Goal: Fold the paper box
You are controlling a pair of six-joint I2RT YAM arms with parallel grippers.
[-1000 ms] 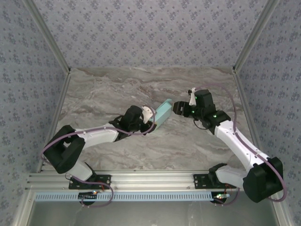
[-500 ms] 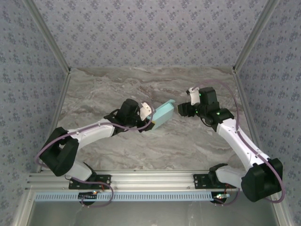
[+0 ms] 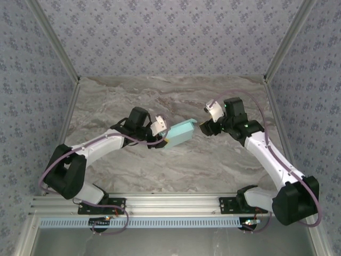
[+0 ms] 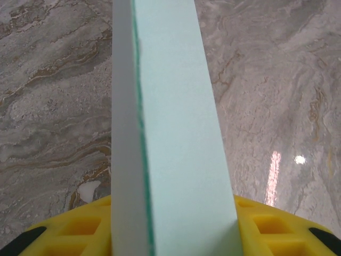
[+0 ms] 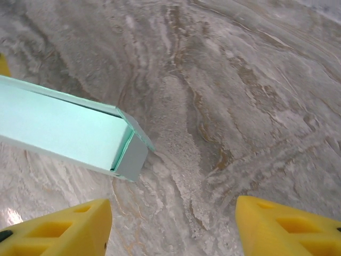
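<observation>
Left arm has swung its wrist back and to the left over the last second, so the box [image 3: 180,132] went from steeply angled to lying flatter across the top view, long axis pointing right, and the right arm has turned its wrist even more. Starting from the near edge: the metal rail [image 3: 160,205] carries both bases, and the arms reach in toward each other over the middle of the table [image 3: 160,101]. The left gripper [image 3: 163,133] is pinching one end of the box, yellow fingers [image 4: 64,229] clamped on either side of it, with the pale turquoise slab running straight away from the left wrist cam. It looks lifted off the marble, roughly mid-table between the two grippers. The right gripper [image 3: 205,127] sits just beside the box's free end, not touching, jaws spread with nothing between the yellow fingertips [image 5: 287,226]. From the right wrist cam that end of the box [image 5: 58,130] looks open, you can see a bit inside. Further back it's bare marble, then the patterned walls [image 3: 170,32].
</observation>
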